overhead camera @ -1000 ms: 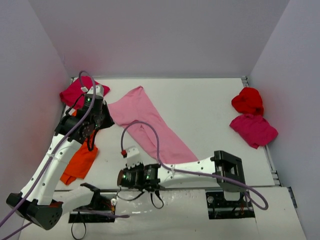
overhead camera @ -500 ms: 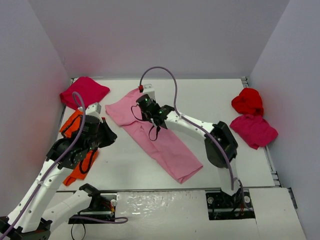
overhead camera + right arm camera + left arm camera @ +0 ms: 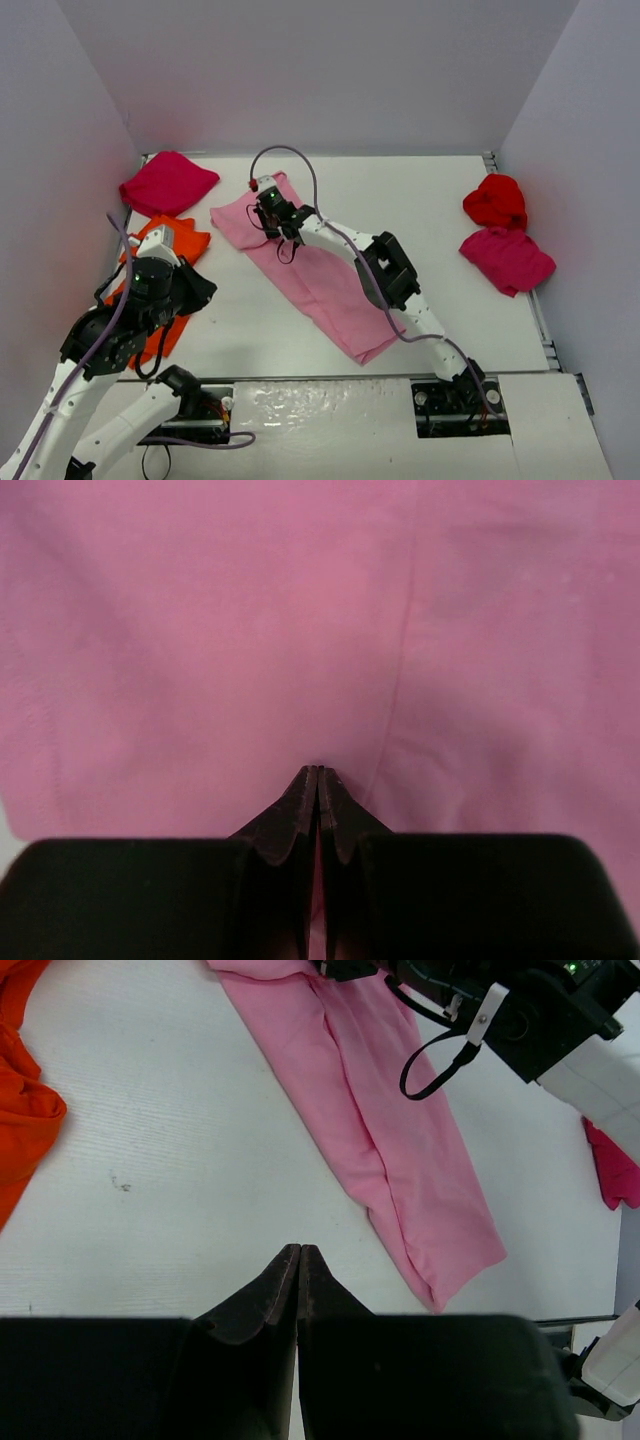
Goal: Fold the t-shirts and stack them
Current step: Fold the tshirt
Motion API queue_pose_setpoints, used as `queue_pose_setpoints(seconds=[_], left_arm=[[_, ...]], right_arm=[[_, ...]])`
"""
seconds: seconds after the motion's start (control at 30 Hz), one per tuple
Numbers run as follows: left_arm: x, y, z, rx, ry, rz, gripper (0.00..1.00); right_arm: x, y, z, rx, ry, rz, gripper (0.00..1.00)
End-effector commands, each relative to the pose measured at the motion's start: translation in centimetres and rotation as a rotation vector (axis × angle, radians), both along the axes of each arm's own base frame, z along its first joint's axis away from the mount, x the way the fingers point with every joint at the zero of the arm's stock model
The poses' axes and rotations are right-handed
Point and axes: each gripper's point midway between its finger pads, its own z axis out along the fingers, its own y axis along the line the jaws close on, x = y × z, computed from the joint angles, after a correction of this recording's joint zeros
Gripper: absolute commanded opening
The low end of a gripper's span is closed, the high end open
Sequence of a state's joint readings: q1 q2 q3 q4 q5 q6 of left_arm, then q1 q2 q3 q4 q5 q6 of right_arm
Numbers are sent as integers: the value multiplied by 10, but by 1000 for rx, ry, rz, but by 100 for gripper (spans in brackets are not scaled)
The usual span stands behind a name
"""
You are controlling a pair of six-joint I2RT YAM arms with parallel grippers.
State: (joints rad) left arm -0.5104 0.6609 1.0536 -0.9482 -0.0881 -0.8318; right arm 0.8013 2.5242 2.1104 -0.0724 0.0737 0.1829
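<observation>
Roughly, by count, top view: 1 light pink shirt; 2 magenta, viz. far-left magenta shirt and right magenta shirt; 1 bright red shirt; orange cloth in 2 patches either side of L arm. One orange shirt or two: can't tell. 2 grippers.

Light pink shirt: mid table, laid as long narrow strip, diag. from far-left to near-centre. Folded lengthwise, crease along its length. Wider at far end, doubled edge at near end (L wrist view). Mostly flat, few wrinkles.

Far-left magenta shirt: flattish pad in far-L corner, just beyond orange cloth.

Right magenta shirt: crumpled, near R edge of table, touching bright red shirt. Red one bunched into a lump, on far side of it.

Orange cloth: L edge of table, rumpled, partly hidden by L arm.

Left gripper: fingers pressed together, nothing between them; over bare table, between orange cloth and pink strip.

Right gripper: at far end of pink strip, fingers closed tip to tip, tips down on pink cloth beside a crease. Any cloth nipped between: can't tell.
</observation>
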Motion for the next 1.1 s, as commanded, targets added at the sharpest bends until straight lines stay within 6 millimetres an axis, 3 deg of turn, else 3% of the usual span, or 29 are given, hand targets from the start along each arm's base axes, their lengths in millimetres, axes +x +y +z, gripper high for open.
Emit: queue_pose_setpoints(seconds=[0.0, 0.27, 0.43, 0.5, 0.63, 0.8, 0.97, 1.07], left_arm=[[-1, 3, -2, 12, 8, 18, 0], [-2, 3, -5, 7, 15, 16, 0], [0, -1, -9, 5, 26, 8, 0], [2, -2, -10, 1, 26, 8, 0], [3, -3, -11, 0, 28, 12, 0], [4, -2, -12, 1, 28, 20, 0], [4, -3, -17, -1, 39, 24, 0], [3, -3, -19, -4, 46, 22, 0]], right_arm=[[49, -13, 54, 74, -119, -44, 0], [86, -79, 12, 45, -36, -158, 0], [94, -116, -12, 25, 21, -217, 0], [94, -121, -14, 21, 28, -218, 0], [95, -119, -3, 25, 9, -221, 0], [91, -105, 31, 30, -63, -211, 0], [81, -72, 61, 25, -152, -150, 0], [79, -58, 60, 32, -159, -127, 0]])
